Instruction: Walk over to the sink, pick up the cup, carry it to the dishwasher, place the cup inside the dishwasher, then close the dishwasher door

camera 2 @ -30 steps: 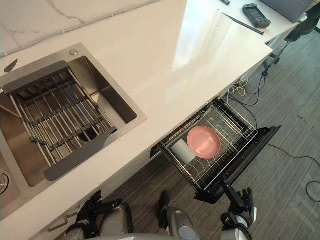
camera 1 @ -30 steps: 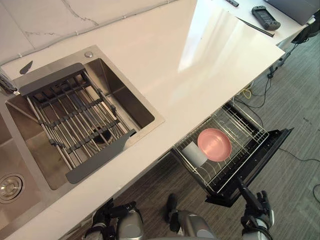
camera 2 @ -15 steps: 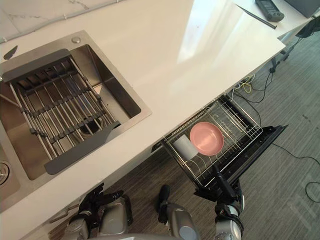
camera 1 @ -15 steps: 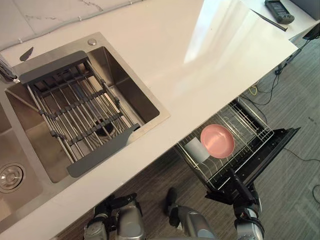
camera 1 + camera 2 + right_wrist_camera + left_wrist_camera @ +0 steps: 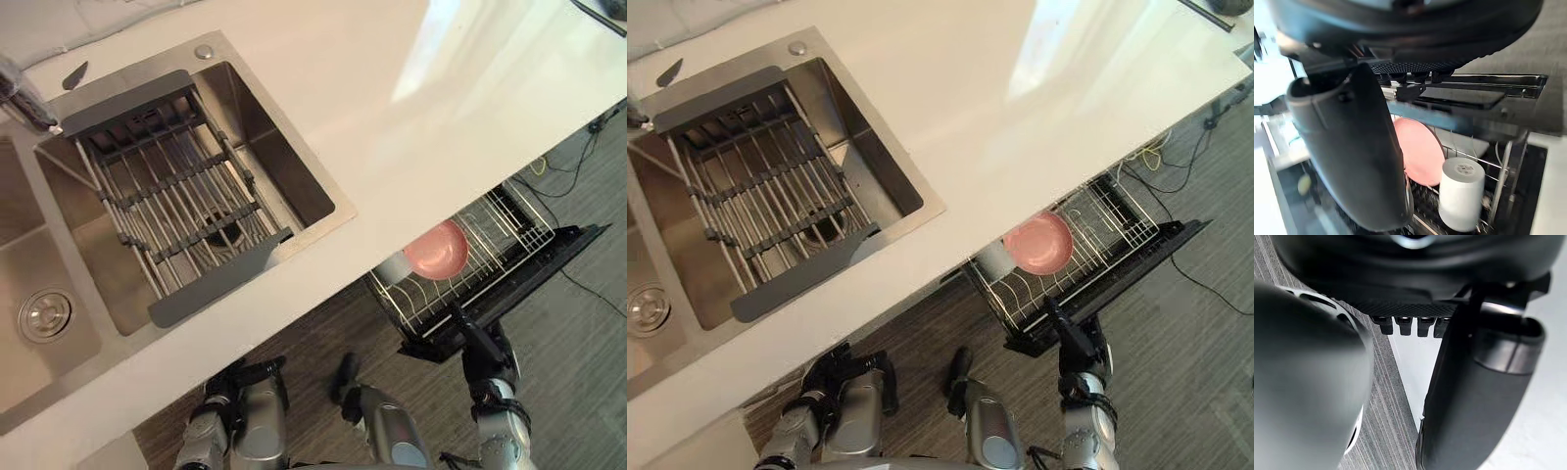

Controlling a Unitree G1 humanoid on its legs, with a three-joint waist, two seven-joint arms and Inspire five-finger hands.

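Well left of the dishwasher door, the left hand is hanging relaxed and empty; over the door, the white cup is standing upside down in the rack, just beside a pink plate. At the door's front edge the right hand is reaching, straight-fingered and empty; lifting with the rack pulled out is probably risking a jam, toppling the cup.

Brushed steel on sink, dull sheen. White countertop glossy, throwing glare. Dishwasher basket thin bare wire. Pink plate smooth, matt. White cup smooth, matt. Floor grey, streaky grain.
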